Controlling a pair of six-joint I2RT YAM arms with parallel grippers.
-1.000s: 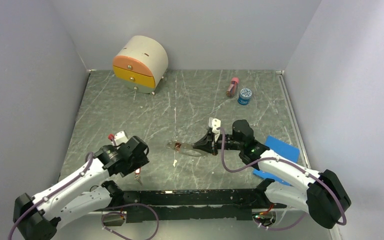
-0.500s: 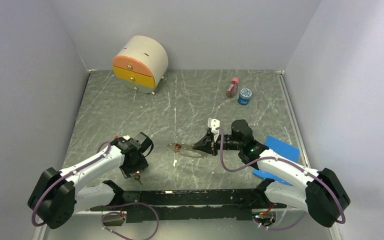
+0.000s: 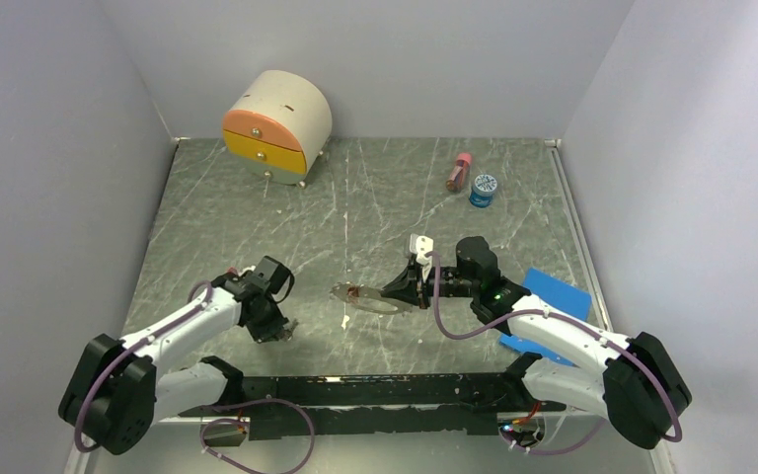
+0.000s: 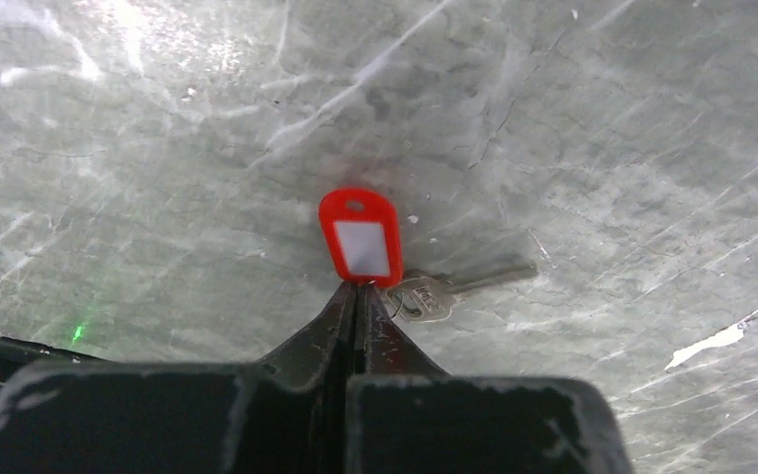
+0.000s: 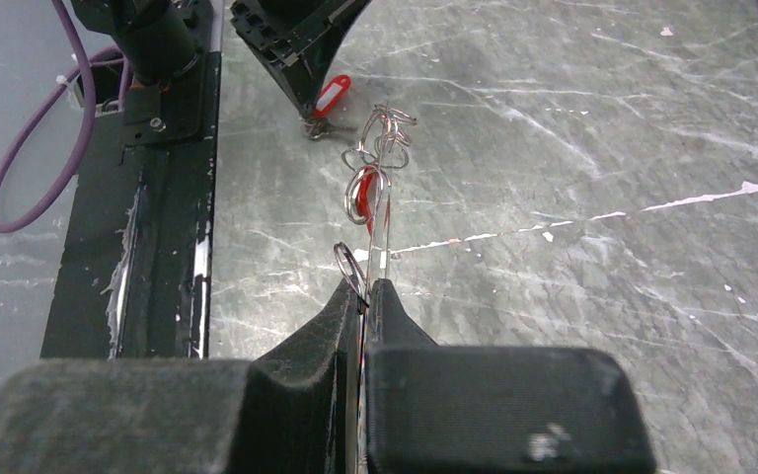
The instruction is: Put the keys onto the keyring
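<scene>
A key [image 4: 360,232] with a red oblong tag and white label lies on the grey marble table [image 4: 602,118], its metal blade [image 4: 474,279] pointing right. My left gripper [image 4: 357,286] is shut, its tips pinching the near end of the tag. From above, that gripper [image 3: 284,329] points down at the table's front left. My right gripper [image 3: 405,286] is shut on the keyring [image 3: 370,299], a thin wire hoop held out to the left. The right wrist view shows the keyring [image 5: 383,158] edge-on, with a red-tagged key [image 5: 360,195] hanging on it.
A rounded drawer box [image 3: 276,126] with orange and yellow fronts stands at the back left. A pink bottle [image 3: 459,173] and a blue-lidded jar [image 3: 484,190] stand at the back right. A blue sheet [image 3: 558,296] lies under the right arm. A white scrap [image 3: 344,321] lies mid-table.
My left arm has lowered its gripper over the key at the front left, and the jaws have gone from open to shut. The right gripper and keyring have barely moved.
</scene>
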